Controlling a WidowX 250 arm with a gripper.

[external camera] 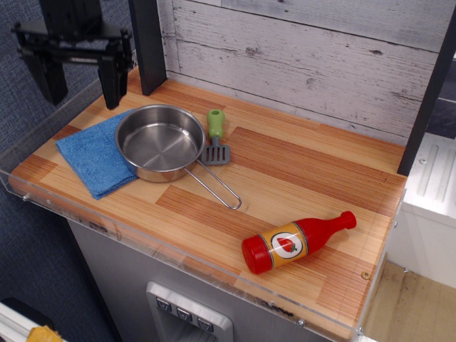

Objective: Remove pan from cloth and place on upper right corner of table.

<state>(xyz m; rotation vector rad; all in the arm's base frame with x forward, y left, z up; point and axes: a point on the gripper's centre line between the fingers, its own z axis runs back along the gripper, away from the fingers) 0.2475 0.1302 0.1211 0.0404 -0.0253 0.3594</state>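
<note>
The wooden table (299,178) of light and reddish striped planks, edged by a clear acrylic rim, spreads out below and to the right of the black claw (77,92), which hangs in the air over the table's far left edge. Its two fingers (112,82) point downward and stand wide apart, holding nothing.

The stainless-steel pan (160,142) sits below the claw and slightly to its right, well clear of the fingertips. Its left part rests on the cloth and its right part on bare wood, and its thin wire loop handle (216,187) runs away from the claw toward the table's front.

The blue terry cloth (92,157) lies almost directly under the claw, spread flat and reaching out leftward from under the pan.

A red sauce bottle (296,242) with a chilli label lies on its side far to the claw's lower right, near the front rim.

A small spatula (216,135) with a green handle lies just beside the pan's far-right edge.
</note>
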